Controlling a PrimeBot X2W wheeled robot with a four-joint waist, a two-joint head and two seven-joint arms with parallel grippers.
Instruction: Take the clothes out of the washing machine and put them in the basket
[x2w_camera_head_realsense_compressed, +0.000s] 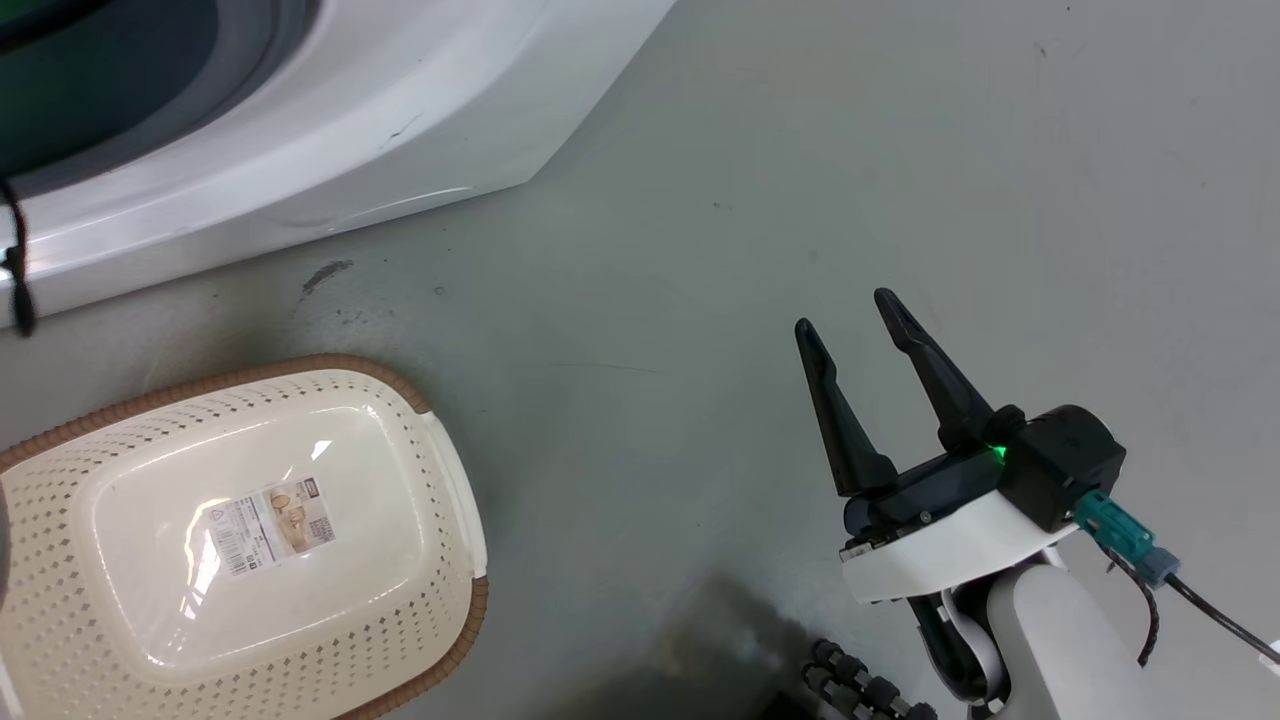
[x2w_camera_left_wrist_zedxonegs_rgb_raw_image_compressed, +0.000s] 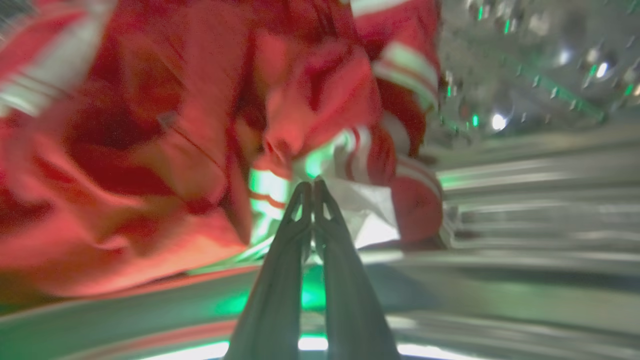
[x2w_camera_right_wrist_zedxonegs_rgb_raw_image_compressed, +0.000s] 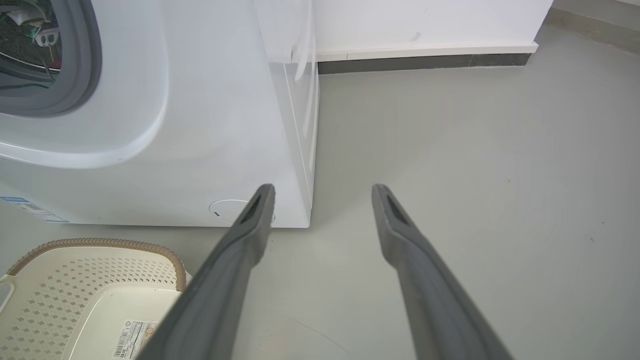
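My left fingers (x2w_camera_left_wrist_zedxonegs_rgb_raw_image_compressed: 285, 260) inside the drum (x2w_camera_left_wrist_zedxonegs_rgb_raw_image_compressed: 525, 60)
Pressed together, tips touching the clothes (x2w_camera_left_wrist_zedxonegs_rgb_raw_image_compressed: 150, 150); my right fingers (x2w_camera_head_realsense_compressed: 840, 420) gape wide over the floor (x2w_camera_head_realsense_compressed: 700, 300) near the basket (x2w_camera_head_realsense_compressed: 250, 375).

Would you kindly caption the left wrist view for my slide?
Left gripper, fingers together, at the red clothes in the washing machine drum.

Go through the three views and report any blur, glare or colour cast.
Head view: sharp, with white glare inside the basket. Left wrist view: heavy smeared blur over the clothes and steel drum, with a green cast. Right wrist view: crisp and evenly lit across the washing machine and floor.
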